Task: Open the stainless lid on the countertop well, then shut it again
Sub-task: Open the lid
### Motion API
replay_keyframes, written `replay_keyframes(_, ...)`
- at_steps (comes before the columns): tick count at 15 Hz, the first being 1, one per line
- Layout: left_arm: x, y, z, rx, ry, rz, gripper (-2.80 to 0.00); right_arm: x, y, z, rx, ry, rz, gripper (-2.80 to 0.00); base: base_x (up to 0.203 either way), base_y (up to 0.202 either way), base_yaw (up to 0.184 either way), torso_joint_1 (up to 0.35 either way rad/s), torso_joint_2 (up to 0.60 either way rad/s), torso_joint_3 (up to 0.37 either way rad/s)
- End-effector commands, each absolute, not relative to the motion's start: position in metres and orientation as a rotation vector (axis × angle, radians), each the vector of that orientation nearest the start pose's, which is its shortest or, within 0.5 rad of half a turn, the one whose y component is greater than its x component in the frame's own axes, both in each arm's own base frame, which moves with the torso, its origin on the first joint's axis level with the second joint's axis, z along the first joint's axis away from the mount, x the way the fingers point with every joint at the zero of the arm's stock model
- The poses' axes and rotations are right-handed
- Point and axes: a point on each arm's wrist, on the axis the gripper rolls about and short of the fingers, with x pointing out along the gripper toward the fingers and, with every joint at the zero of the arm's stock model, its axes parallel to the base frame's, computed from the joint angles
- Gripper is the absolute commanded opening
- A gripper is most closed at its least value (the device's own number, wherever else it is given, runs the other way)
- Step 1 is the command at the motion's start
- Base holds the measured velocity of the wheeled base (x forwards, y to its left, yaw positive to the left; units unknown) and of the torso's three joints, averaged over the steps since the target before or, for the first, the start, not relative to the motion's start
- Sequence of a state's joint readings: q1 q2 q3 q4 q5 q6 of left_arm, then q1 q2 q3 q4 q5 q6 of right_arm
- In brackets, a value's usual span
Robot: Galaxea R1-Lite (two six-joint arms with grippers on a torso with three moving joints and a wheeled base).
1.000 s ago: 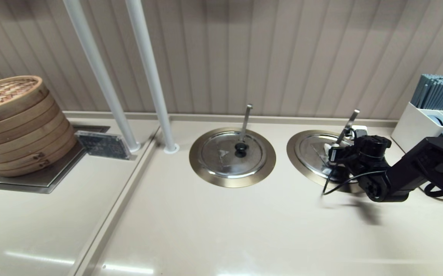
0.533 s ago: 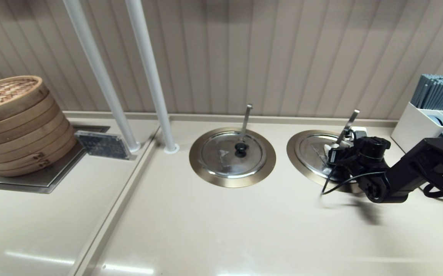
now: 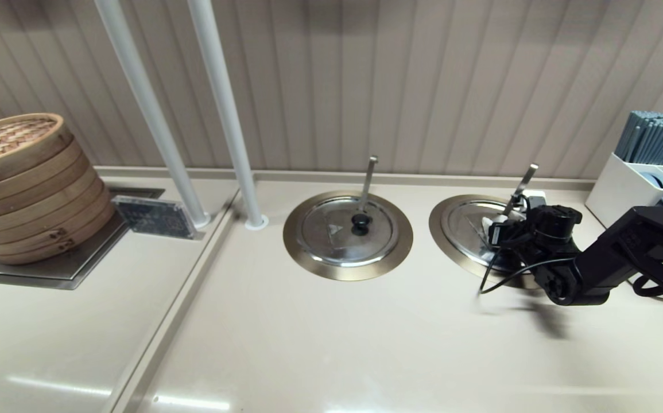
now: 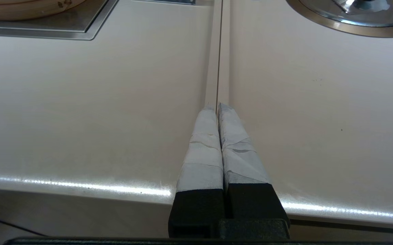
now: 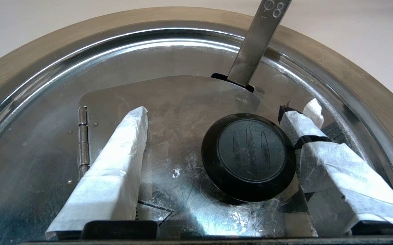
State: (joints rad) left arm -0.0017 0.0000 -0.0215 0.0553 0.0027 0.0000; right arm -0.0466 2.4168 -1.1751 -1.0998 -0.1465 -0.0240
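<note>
The right claw (image 5: 216, 136) hangs wide open over the round polished steel lid (image 3: 469, 229), gripping nothing. Its small ribbed black knob (image 5: 249, 156) sits nearer one taped white finger (image 5: 318, 153). Better to centre, then squeeze the knob. The lid covers the bronze-rimmed well (image 3: 439, 226) at three o'clock on the glossy beige worktop (image 3: 331, 344). The left claw (image 4: 218, 109) rests closed, empty.
</note>
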Motion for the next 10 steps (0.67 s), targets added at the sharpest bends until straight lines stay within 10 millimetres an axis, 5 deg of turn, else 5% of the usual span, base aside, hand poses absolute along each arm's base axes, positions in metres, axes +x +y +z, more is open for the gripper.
replay_keyframes(1, -0.025, 0.000, 0.076, 0.000, 0.035, 0.002, -2.80, 0.453, -0.024, 0.042, -0.032, 0.144, -0.191, 0.00, 0.000, 0.000, 0.000, 0.000, 0.00, 0.000)
replay_keyframes(10, -0.025, 0.000, 0.076, 0.000, 0.035, 0.002, -2.80, 0.449, -0.014, 0.051, -0.031, 0.124, -0.169, 0.00, 0.000, 0.000, 0.000, 0.000, 0.00, 0.000)
